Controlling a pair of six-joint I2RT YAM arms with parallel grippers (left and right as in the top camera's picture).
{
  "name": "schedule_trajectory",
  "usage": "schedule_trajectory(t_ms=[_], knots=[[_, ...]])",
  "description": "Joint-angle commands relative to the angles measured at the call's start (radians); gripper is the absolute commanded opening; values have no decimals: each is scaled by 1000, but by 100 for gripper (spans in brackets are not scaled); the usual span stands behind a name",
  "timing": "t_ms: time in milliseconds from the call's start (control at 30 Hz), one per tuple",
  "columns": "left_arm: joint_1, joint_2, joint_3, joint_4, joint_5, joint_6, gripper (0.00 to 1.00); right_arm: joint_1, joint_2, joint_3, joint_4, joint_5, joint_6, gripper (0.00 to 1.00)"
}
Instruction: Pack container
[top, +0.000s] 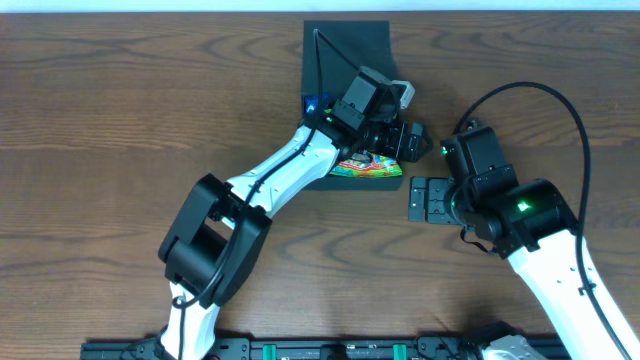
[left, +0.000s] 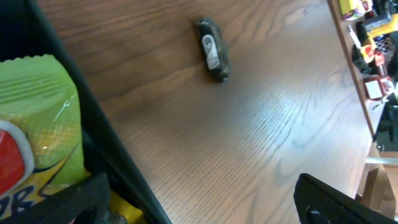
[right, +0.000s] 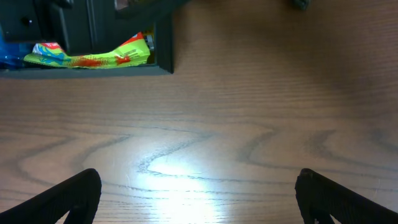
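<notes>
Right fingers (right: 65, 199) are standing wide apart, released and gripping nothing, with bare table (right: 205, 143) showing between them. Seen from overhead, the right gripper (top: 413, 200) is hanging at 4 o'clock from the container (top: 325, 110), near it but not touching.

Left fingers (left: 333, 199) are likewise spreading wide, released, with nothing between them. The left gripper (left: 199, 186) is hovering at the container's 3 o'clock wall.

From overhead, the container is sitting on the table toward 12 o'clock, its flap lid (top: 350, 45) lying open toward the 12 o'clock edge. Inside it, a green packet (top: 366, 167) is lying against the 6 o'clock wall.

Toward 12 o'clock in the left wrist view, a small dark wrapper (left: 212, 50) is resting on the table, well apart from the container.
</notes>
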Motion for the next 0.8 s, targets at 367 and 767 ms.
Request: schedule_trajectory(t_ms=[367,767], knots=[[80,-117,28,-6,98,10,95,-3,-8,-2,-3,18,-9,99],[111,-31,28,-34,126,11,95,-3,-8,-2,2,18,-9,99]])
